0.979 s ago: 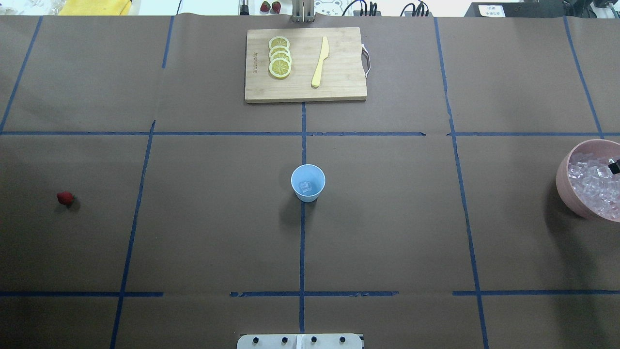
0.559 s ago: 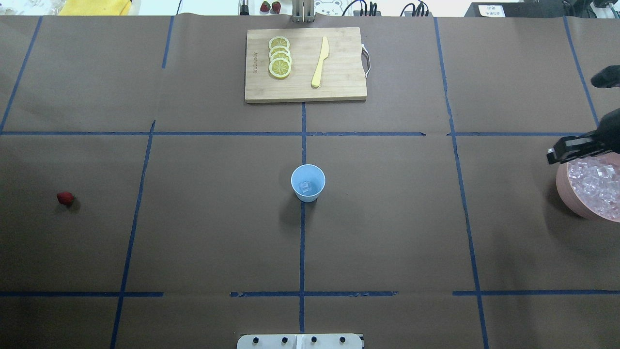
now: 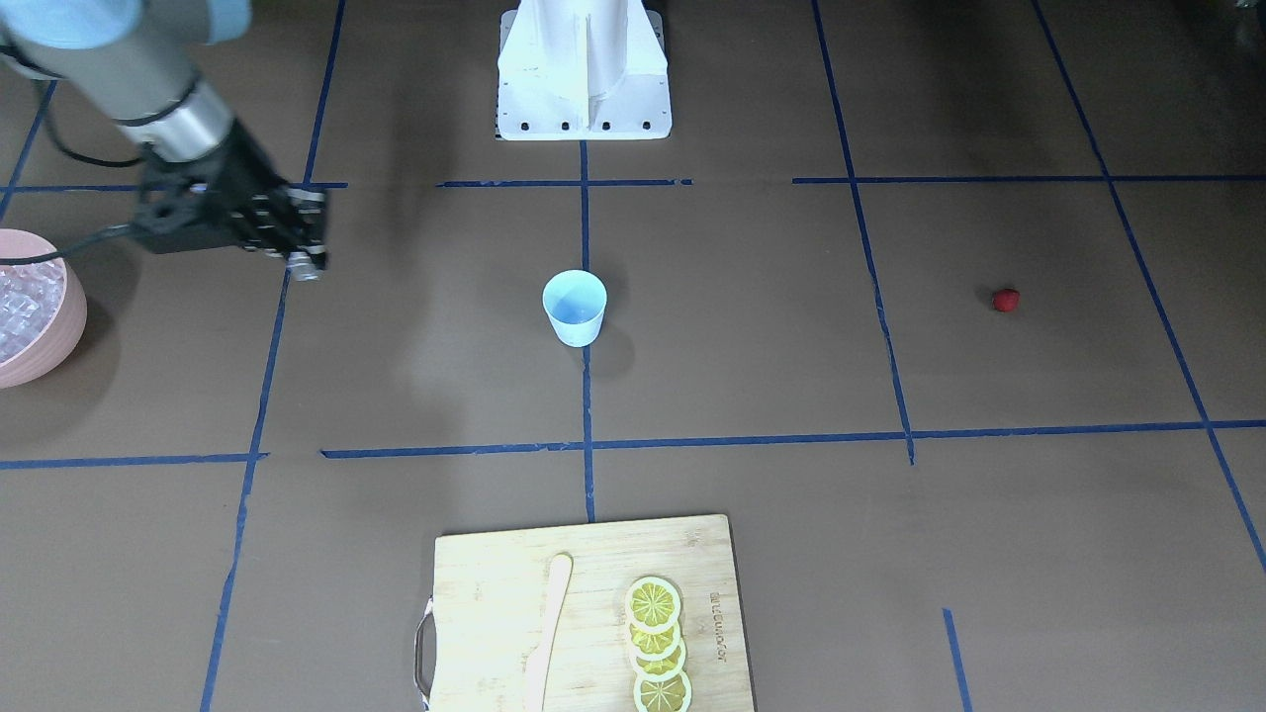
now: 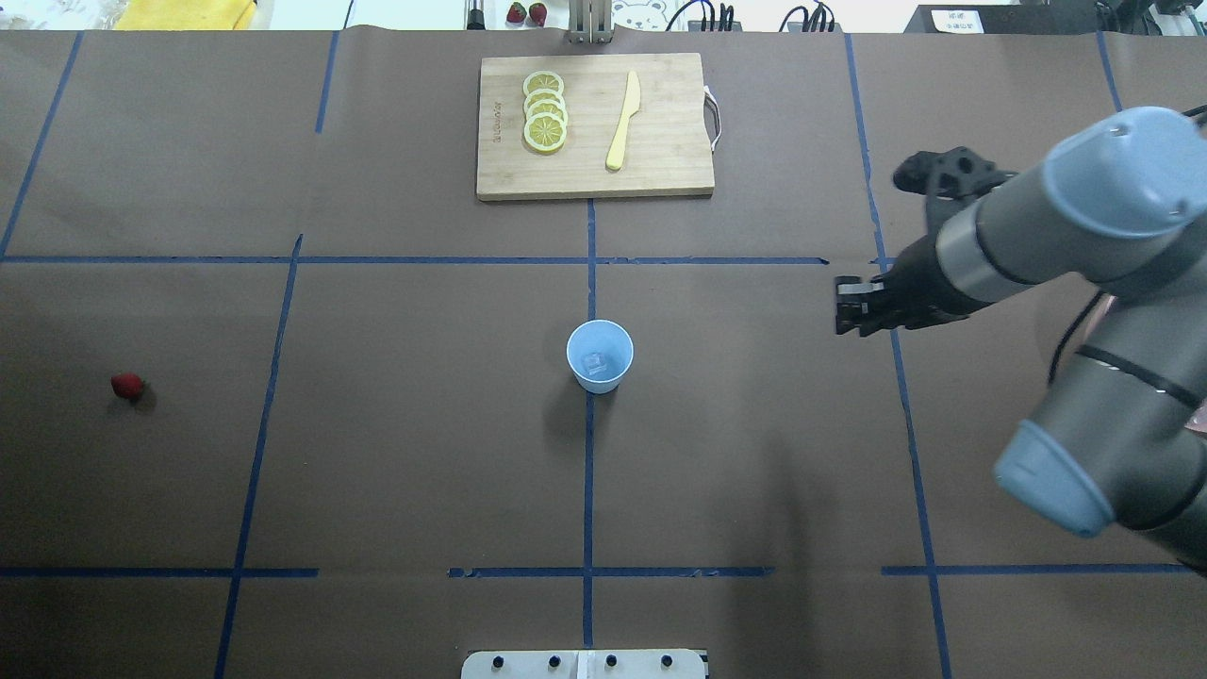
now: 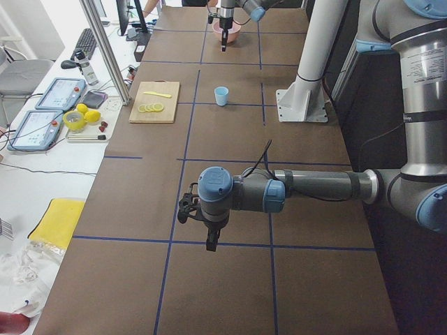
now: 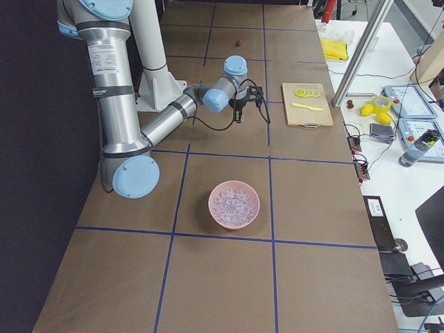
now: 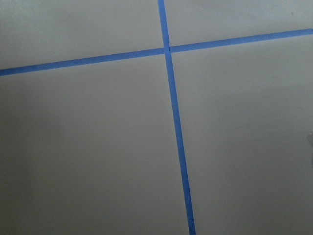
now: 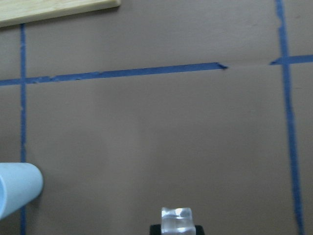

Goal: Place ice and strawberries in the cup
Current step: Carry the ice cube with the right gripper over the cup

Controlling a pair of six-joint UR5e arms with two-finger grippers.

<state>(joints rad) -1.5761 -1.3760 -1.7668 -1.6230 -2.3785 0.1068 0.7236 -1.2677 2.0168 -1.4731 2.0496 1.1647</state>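
While the right hand (image 4: 841,307) holds ice (image 8: 177,219), a board (image 4: 594,125) lies beyond the cup (image 4: 599,356).

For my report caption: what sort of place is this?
Probably a robotics lab: a brown-papered table with a blue tape grid, tablet-like pendants on the side bench, and a UR5e arm.

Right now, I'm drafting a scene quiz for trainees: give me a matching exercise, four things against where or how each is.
1 strawberry
2 cup
3 lemon slices
4 right gripper

A on the cutting board
B shut on an ice cube
C alone on the table, robot's left side
D mid-table, ice inside

Pairs: 1-C, 2-D, 3-A, 4-B
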